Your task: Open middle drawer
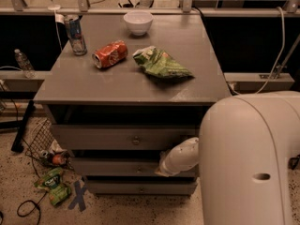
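atop the cabinet [187,86] sit a bowl [138,21] and red can [110,54]; gripper [162,170] at middle drawer [108,167], state unclear

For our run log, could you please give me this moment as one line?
gripper: low, at middle drawer front, right of its knob | drawer opened: cannot tell

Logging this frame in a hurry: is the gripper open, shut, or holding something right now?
The gripper: low against the right part of the middle drawer front; whether it is open, shut or holding cannot be told.
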